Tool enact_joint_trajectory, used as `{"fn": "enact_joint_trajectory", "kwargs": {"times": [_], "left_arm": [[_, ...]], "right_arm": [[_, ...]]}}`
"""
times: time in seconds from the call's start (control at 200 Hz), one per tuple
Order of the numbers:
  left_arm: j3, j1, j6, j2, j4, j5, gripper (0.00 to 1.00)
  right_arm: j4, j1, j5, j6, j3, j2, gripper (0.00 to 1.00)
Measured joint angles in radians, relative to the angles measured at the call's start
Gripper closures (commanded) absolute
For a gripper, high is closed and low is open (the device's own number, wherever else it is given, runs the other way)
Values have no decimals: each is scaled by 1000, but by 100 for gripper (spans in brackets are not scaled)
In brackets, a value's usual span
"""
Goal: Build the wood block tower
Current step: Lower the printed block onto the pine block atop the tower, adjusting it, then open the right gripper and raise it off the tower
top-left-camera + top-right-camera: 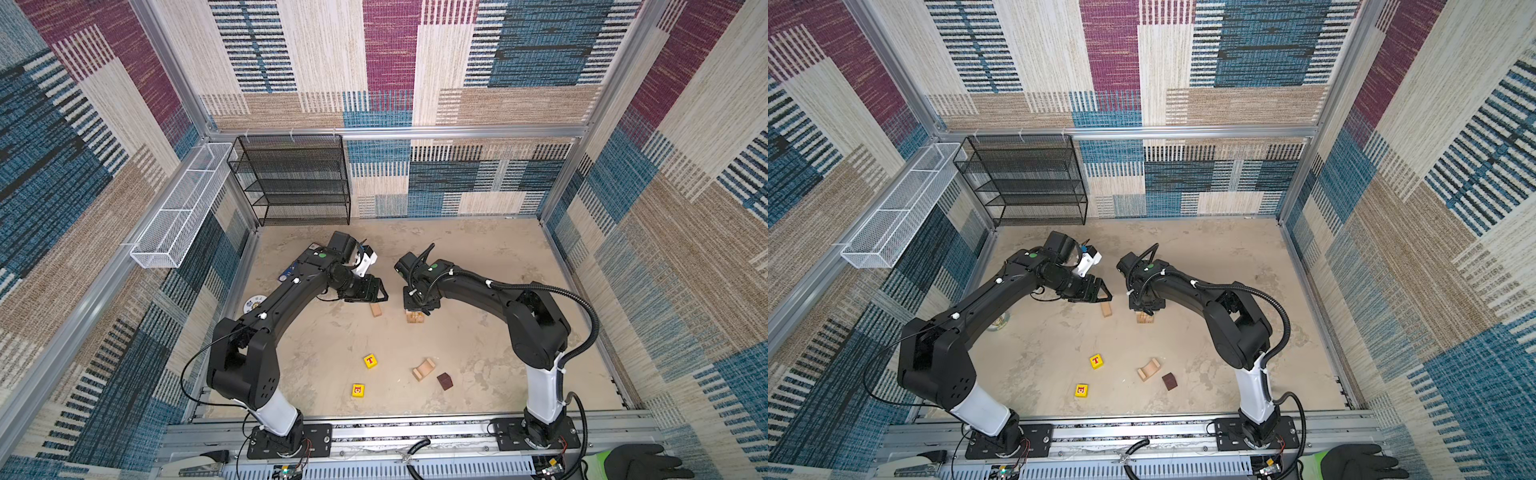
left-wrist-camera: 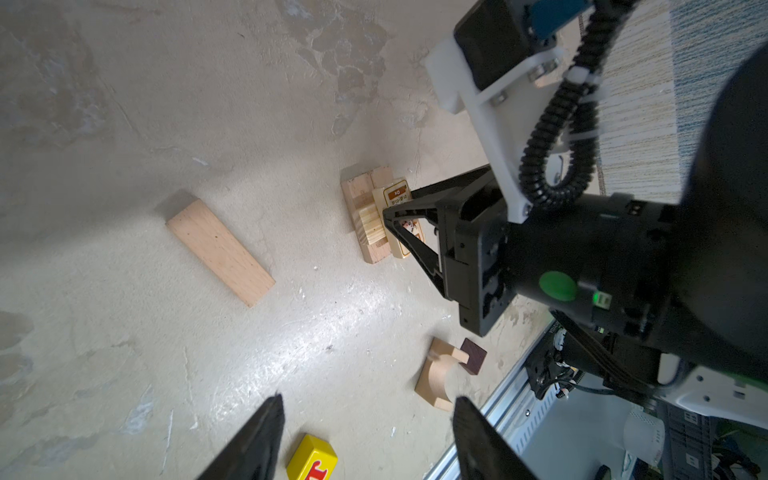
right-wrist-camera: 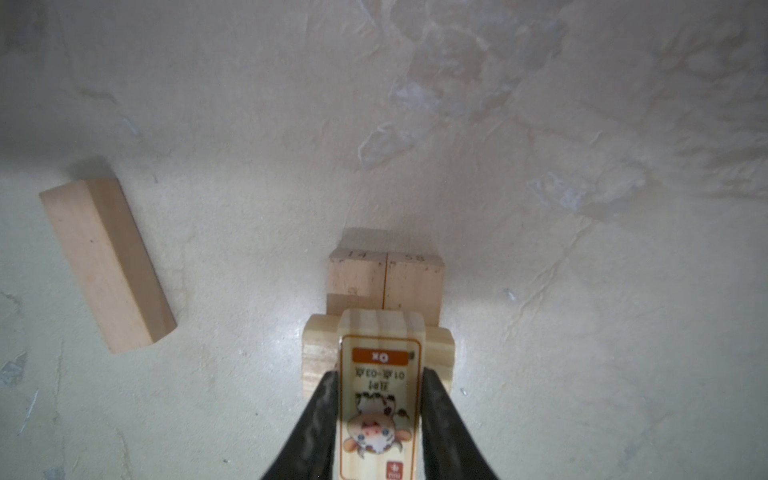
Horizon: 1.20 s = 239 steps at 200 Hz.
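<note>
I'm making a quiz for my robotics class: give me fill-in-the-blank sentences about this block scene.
1. The right gripper grips the printed block, labelled ___.
2. The left gripper is ___, holding nothing.
3. One yellow cube shows a red letter ___.
Missing words: Ox; open; T.

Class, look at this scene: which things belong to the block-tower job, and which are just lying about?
Job: started stack, Ox-printed bar in the right gripper, loose pale bar, T cube, E cube, arch, brown cube.
Lying about: blue packet, white disc, black mesh shelf, white wire basket.
</note>
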Motion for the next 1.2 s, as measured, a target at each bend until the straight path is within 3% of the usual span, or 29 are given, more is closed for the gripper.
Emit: {"fn": "enact_joint_trajectory", "kwargs": {"times": [0.451, 0.776, 0.987, 1.197], "left_arm": [[0, 0, 0, -1, 0, 0, 31], [-1, 0, 0, -2, 0, -1, 31], [-1, 0, 0, -2, 0, -1, 31], [-1, 0, 0, -2, 0, -1, 31]], "right_arm": [[0, 0, 0, 21, 0, 0, 67], [-5, 0, 1, 32, 0, 0, 52], [-5, 0, 8, 32, 0, -3, 56], [-5, 0, 7, 32, 0, -5, 54]]}}
